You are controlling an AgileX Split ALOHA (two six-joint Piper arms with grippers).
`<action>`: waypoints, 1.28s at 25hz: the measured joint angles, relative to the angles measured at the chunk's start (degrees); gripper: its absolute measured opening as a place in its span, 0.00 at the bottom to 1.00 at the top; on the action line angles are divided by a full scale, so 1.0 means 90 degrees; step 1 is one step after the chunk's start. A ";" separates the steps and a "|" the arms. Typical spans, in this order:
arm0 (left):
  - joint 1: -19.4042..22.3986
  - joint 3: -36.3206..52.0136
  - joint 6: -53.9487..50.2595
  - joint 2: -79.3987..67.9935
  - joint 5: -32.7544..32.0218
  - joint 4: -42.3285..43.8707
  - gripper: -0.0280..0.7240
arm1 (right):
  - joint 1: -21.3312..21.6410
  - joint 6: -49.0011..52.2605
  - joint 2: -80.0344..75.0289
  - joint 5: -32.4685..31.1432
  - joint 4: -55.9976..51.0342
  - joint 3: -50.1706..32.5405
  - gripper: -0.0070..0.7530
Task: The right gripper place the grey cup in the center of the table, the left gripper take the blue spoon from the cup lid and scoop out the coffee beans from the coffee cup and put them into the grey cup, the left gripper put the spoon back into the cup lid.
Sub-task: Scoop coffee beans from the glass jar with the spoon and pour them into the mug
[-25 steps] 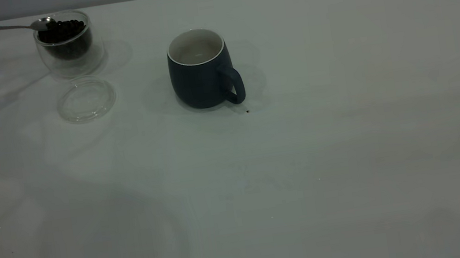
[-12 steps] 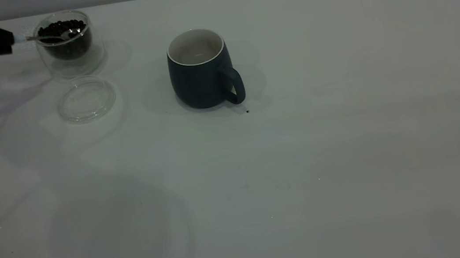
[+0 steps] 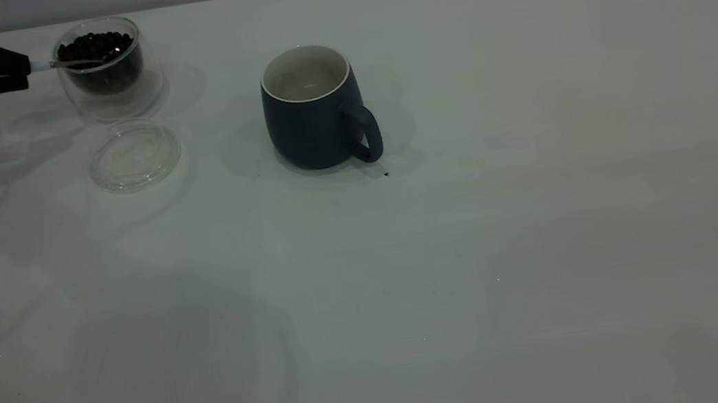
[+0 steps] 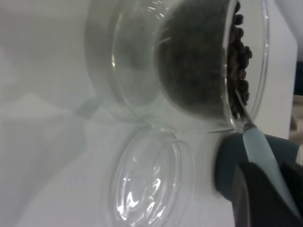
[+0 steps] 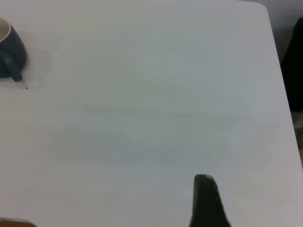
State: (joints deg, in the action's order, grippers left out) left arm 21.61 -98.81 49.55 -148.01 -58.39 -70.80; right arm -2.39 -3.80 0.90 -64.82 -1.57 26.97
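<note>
Left gripper (image 3: 26, 68) at far left edge of table (image 3: 476, 248), fingers clamped on pale handle of blue spoon (image 3: 67, 62). Spoon held near level; metal bowl inside coffee cup (image 3: 106, 68), in among coffee beans (image 3: 99, 45). Cup lid (image 3: 134, 155) flat on table just in front of coffee cup, nothing on it. Grey cup (image 3: 312, 107) upright near table centre, handle toward camera-right, interior white; one dark speck (image 3: 386, 173) on table beside handle. Right gripper (image 5: 206, 198) away from objects, over bare table; finger state cannot be told
</note>
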 joint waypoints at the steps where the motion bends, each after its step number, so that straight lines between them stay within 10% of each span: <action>1: 0.0012 0.0000 0.0000 -0.0008 -0.0037 -0.0019 0.21 | 0.0000 0.0000 0.0000 0.0000 0.0000 0.0000 0.61; 32: 0.0516 0.0000 -0.0211 -0.0011 -0.0830 -0.0321 0.21 | 0.0000 0.0000 0.0000 0.0000 0.0000 0.0000 0.61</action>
State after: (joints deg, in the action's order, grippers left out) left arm 26.26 -98.81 47.65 -148.11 -65.86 -73.68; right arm -2.39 -3.80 0.90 -64.82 -1.57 26.97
